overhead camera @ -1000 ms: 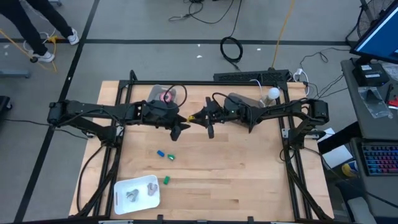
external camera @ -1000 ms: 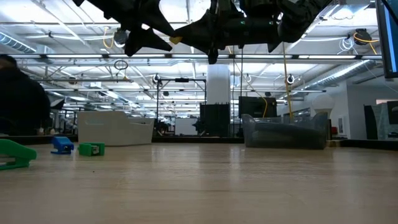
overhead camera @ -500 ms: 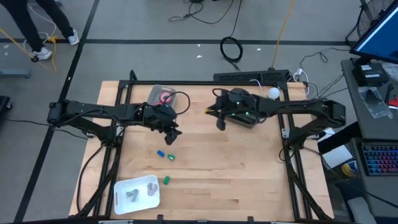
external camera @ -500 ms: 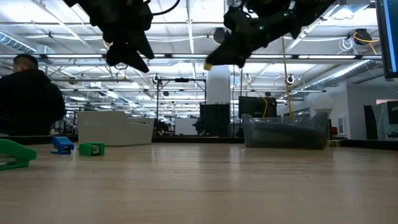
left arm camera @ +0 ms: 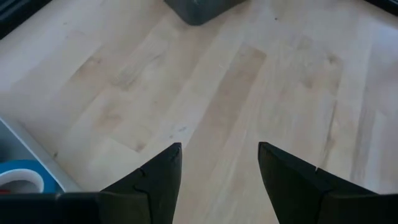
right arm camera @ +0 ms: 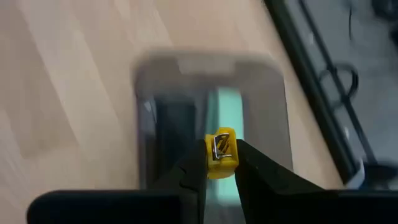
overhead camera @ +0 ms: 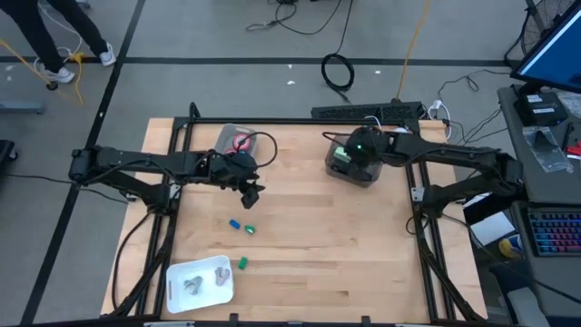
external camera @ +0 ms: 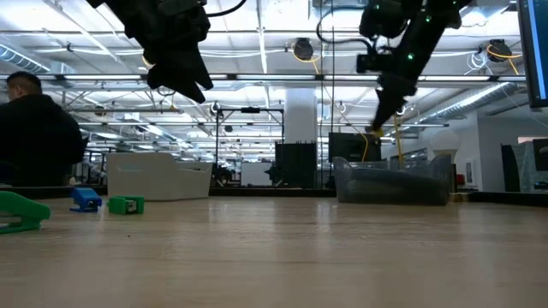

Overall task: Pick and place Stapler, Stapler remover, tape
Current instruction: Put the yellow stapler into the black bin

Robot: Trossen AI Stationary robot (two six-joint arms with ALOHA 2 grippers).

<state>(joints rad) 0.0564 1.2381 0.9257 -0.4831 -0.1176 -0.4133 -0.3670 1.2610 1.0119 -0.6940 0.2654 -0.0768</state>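
My right gripper hangs over a clear bin at the table's far right, shut on a small yellow item with a bit of metal on it. My left gripper stands open above bare wood near the table's middle, with nothing between its fingers. A red roll of tape lies in a clear container at the far left, and a blue roll of tape shows beside it. Small blue and green pieces lie on the table. I cannot tell which is the stapler or the stapler remover. My right gripper pinches the small yellow item's two sides between its fingertips. The fingers slant down from above. The item is lifted clear, over the bin's open top.
The bin holds a dark item and a green one. A white tray with grey pieces sits at the near left, with another green piece beside it. A person stands beyond the table's left side in the low view.
My right gripper has left the table's middle, where it stood fingertip to fingertip with my left, and swung toward the far right edge with the yellow item, tipping from level to pointing down over the bin. My left gripper has tipped downward.
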